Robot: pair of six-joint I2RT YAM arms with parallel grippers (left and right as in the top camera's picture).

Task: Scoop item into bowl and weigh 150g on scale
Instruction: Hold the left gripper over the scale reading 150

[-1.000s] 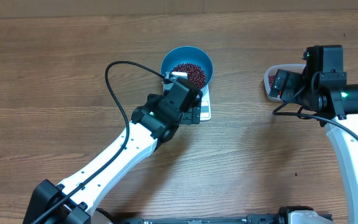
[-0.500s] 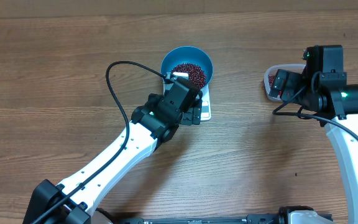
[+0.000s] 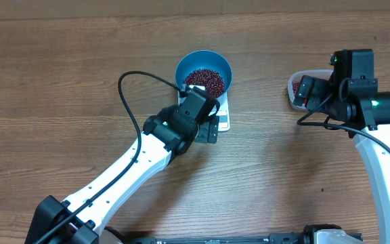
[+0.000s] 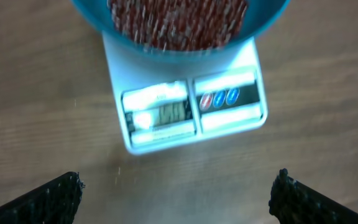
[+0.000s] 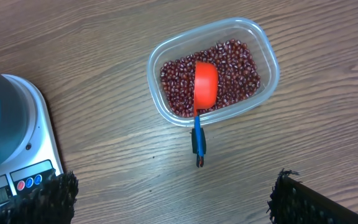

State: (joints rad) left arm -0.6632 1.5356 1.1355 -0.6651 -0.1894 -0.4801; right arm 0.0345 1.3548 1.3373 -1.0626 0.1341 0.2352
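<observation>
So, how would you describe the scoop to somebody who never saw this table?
On the wooden table, find the clear plastic tub of dark red beans near the white scale. The scoop lies in it, handle sticking out over the rim. Only it is bright orange with a blue handle.

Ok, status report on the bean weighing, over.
Left gripper and right gripper open, empty. Blue bowl of red beans on white scale, display blurred. Orange scoop lying in clear tub. Nothing in the way.

Even, bright light overall — left wrist view blurred, scale (image 4: 188, 102) display washed out by glare; other views sharp.
</observation>
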